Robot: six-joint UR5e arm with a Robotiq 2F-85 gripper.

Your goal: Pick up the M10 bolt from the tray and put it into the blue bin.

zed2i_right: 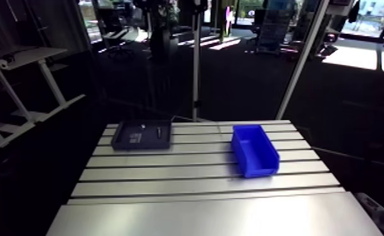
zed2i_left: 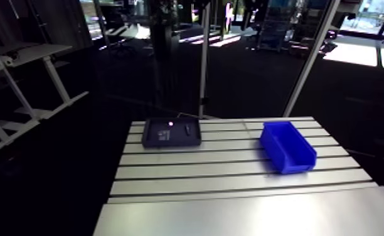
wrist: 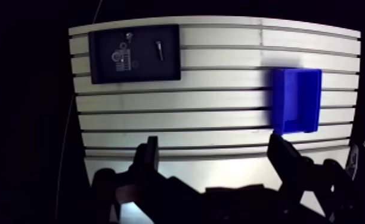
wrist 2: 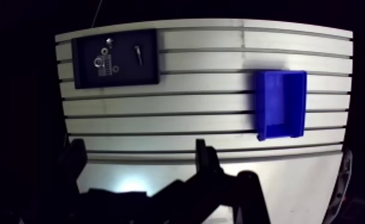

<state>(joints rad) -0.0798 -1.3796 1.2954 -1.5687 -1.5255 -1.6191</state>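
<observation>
Nothing done yet: my two-finger gripper (wrist: 217, 154) gapes empty; small dark bolt (wrist: 159, 49) lies in black flat tray (wrist: 168, 71) at eleven o'clock, blue plastic bin (wrist: 297, 100) at one.

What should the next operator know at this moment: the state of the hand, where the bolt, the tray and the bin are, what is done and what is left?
Hand: open and empty, held high above the table, well short of both the tray and the bin.
Bolt: lies in the dark tray, beside some smaller parts.
Blue bin: stands on the table, apart from the tray; nothing visible inside it.
Done: nothing yet; the bolt is not picked.
Left: move to the tray, grasp the bolt, carry it over and release it in the bin.
</observation>
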